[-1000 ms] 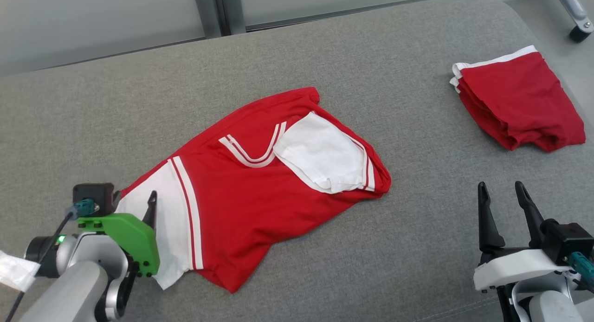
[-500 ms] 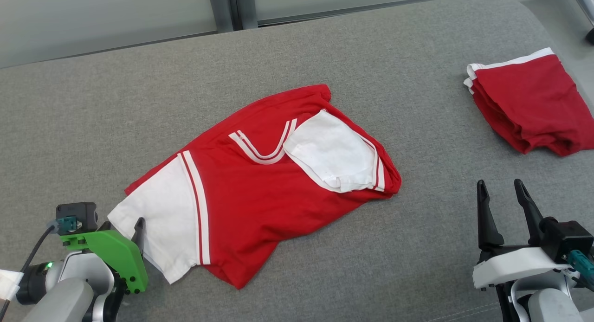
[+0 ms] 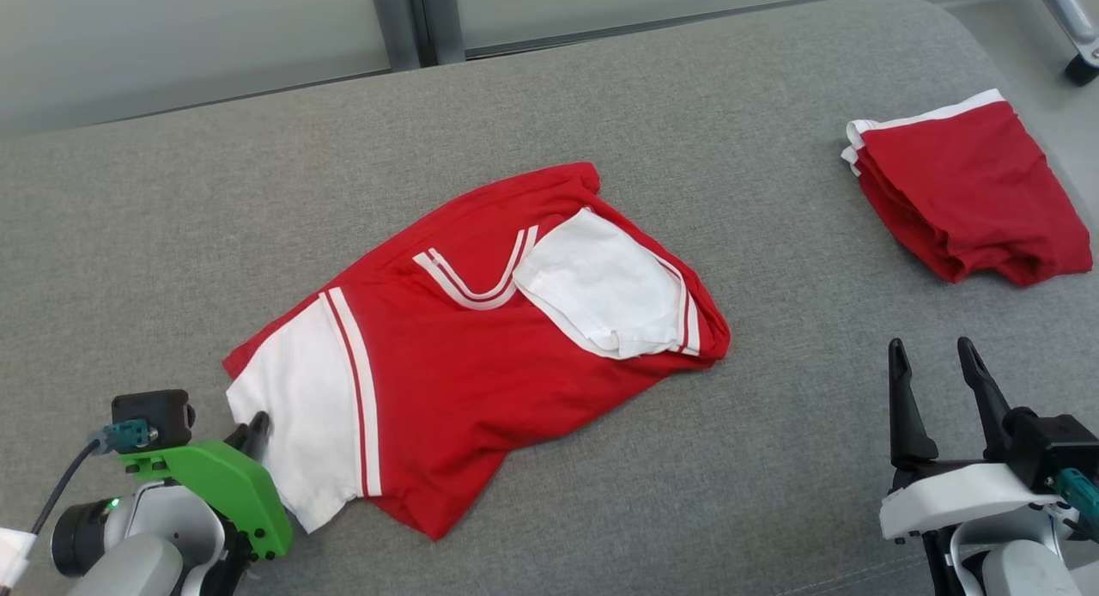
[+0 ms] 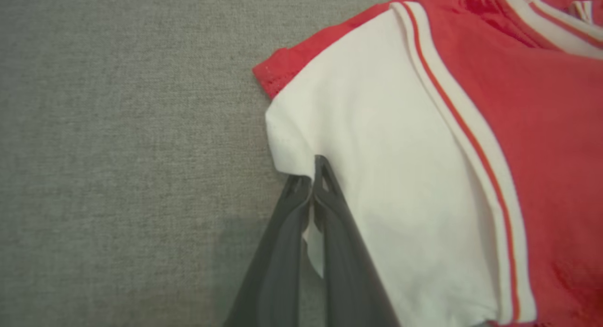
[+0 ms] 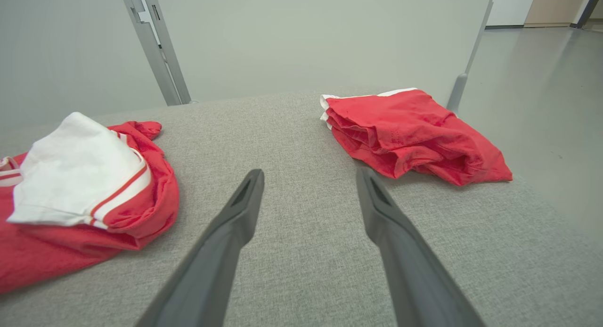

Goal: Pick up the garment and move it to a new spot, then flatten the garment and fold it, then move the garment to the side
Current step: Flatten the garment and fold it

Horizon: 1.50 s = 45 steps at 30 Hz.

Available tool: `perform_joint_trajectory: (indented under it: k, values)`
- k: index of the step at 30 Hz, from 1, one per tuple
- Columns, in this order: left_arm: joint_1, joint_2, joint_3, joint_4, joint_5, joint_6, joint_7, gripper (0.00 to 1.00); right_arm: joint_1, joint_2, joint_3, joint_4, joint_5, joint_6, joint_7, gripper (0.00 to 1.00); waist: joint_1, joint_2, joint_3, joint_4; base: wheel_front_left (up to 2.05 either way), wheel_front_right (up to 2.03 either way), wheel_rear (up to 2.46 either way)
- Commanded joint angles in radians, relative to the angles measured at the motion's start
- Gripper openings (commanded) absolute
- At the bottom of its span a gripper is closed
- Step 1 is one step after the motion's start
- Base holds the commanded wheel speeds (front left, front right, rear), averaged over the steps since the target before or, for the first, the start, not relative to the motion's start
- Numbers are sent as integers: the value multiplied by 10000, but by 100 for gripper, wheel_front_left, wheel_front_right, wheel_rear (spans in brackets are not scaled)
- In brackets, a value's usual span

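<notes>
Garment (image 3: 481, 381), red with white sleeves, striped trim, rumpled, partly folded

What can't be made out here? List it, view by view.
- Left wrist view: the left gripper, shut on the shirt's white sleeve, hides how much cloth it pinches.
- Head view: the green mount covers most of that gripper's fingers.
- Head view: the right gripper's base is cut off by the bottom edge.
- Head and right wrist views: the folded red garment hides its own inner layers, so its kind is unclear.
</notes>
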Motion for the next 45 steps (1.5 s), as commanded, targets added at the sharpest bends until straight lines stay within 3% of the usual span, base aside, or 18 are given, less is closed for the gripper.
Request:
perform_joint_trajectory:
  k: [1,4,7,11,12,15,19,26,31,36,42,45]
  values:
    - [262,242,53,-617,68,198,-89,0,130,-20,-26,7,-44,-15,-27,100,0,0,-34,-4,0,0,0]
    - [495,339,76,-1512,42,348,-49,0,147,-20,-42,1,-65,-15,-27,100,0,0,-80,6,0,0,0]
    - [694,724,48,-3011,195,645,156,0,194,-18,-76,9,-81,-15,-27,100,0,0,-163,41,0,0,0]
    - [424,785,-251,-5033,450,761,624,0,173,-21,-35,74,-122,-15,-27,100,0,0,-269,46,0,0,0]
    - [66,612,-472,-5708,554,779,864,0,90,-20,-20,73,-152,-15,-27,100,0,0,-304,14,0,0,0]
    - [-541,81,-992,-5983,738,563,1245,0,-14,-20,45,101,-155,-15,-27,100,0,0,-349,-102,0,0,0]
    - [-1578,-1130,-1807,-5390,1145,230,1479,0,-94,-20,119,120,-111,-15,-27,100,0,0,-349,-324,0,0,0]
    - [-2930,-3258,-2773,-3088,1518,-439,1104,0,-318,-20,220,162,134,-15,-27,100,0,0,-265,-1084,0,0,0]
    - [-3547,-4330,-3267,-1340,1727,-909,765,0,-489,-18,265,207,362,-15,-27,100,0,0,-41,-1608,0,0,0]
    - [-3860,-4886,-3679,30,1676,-1206,209,0,-499,-17,299,268,507,-15,-27,100,0,0,149,-2002,0,0,0]
    - [-3559,-4996,-4633,976,1194,-1564,247,0,-513,-17,274,281,613,-15,-27,100,0,0,264,-2171,0,0,0]
    - [-3499,-4990,-5026,1240,1034,-1515,168,0,-512,-18,188,257,637,-15,-27,100,0,0,312,-2120,0,0,0]
